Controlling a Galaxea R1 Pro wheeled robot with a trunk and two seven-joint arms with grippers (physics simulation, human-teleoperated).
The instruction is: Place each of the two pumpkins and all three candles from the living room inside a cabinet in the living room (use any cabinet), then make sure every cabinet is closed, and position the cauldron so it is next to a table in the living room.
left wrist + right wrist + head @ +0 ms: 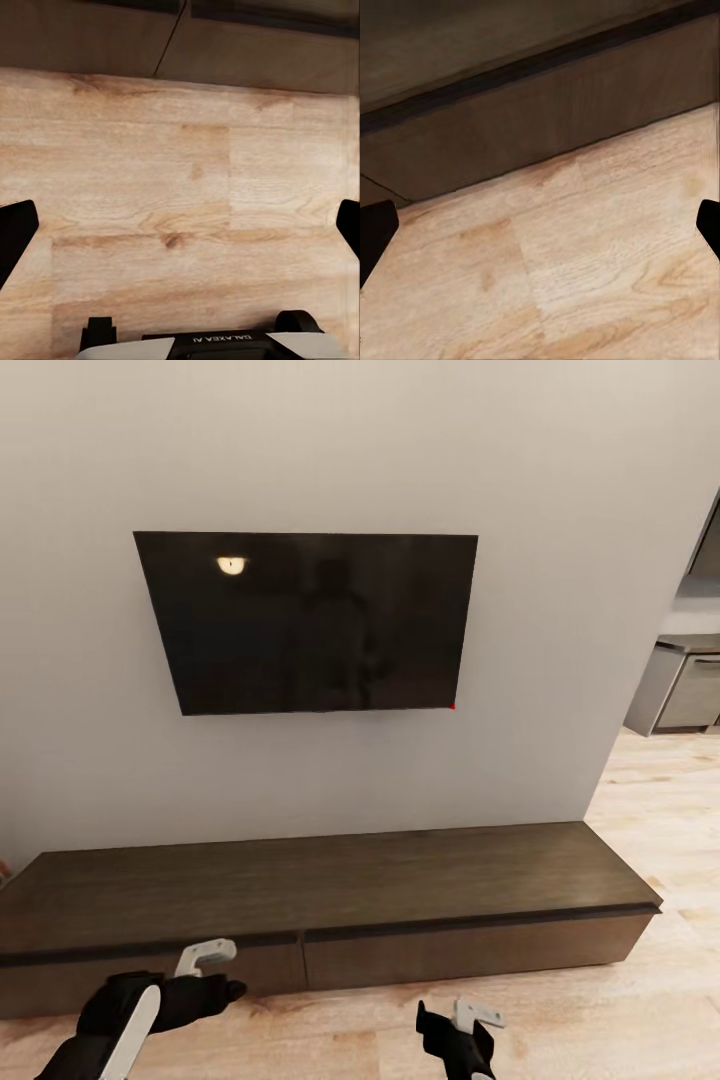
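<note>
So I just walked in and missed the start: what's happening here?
The robot faces the long dark-brown cabinet under a wall-mounted TV. Both arms hang low over the wood floor in front of it. The left pincer and the right pincer are both open and hold nothing. The two cabinet fronts in view look closed, and its top is bare.

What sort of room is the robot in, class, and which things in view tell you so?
Most likely a living room: a dark wall-mounted television hangs above a long, low dark-brown cabinet on a light wood plank floor.
</note>
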